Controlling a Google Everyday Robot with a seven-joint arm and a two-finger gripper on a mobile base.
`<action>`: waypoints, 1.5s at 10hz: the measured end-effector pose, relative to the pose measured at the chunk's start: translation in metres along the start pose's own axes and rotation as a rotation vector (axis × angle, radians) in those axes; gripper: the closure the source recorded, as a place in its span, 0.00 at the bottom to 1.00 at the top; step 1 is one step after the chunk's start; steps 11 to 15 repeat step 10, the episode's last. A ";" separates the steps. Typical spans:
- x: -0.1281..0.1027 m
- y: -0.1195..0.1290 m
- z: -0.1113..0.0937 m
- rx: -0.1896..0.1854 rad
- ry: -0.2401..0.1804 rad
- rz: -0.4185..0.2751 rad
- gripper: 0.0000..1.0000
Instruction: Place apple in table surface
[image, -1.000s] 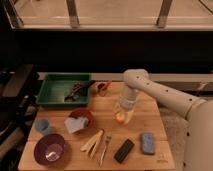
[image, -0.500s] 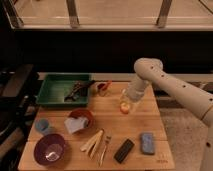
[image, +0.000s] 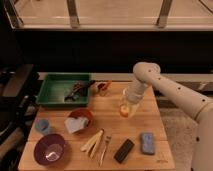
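The apple (image: 124, 111), small and orange-yellow with a pale top, sits right under my gripper (image: 127, 105) over the middle right of the table surface (image: 147, 119), a light tan plank top. The gripper hangs from the white arm (image: 150, 77) that reaches in from the right and is shut on the apple. I cannot tell whether the apple touches the wood.
A green tray (image: 52, 95) with dark items is at the back left. A red object with a dark handle (image: 102, 88) lies beside it. Toward the front are a blue cup (image: 42, 125), a purple bowl (image: 50, 150), a red bowl with a white cloth (image: 77, 121), wooden utensils (image: 95, 142), a black block (image: 124, 150) and a blue sponge (image: 147, 142).
The arm has swung its elbow up and to the right. The apple moved with the gripper, a little toward the back of the table, then slightly down.
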 end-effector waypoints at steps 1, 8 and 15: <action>0.006 0.001 0.014 -0.010 -0.038 0.007 0.93; 0.017 0.001 0.050 -0.066 -0.131 0.026 0.23; 0.018 0.003 0.047 -0.065 -0.129 0.032 0.20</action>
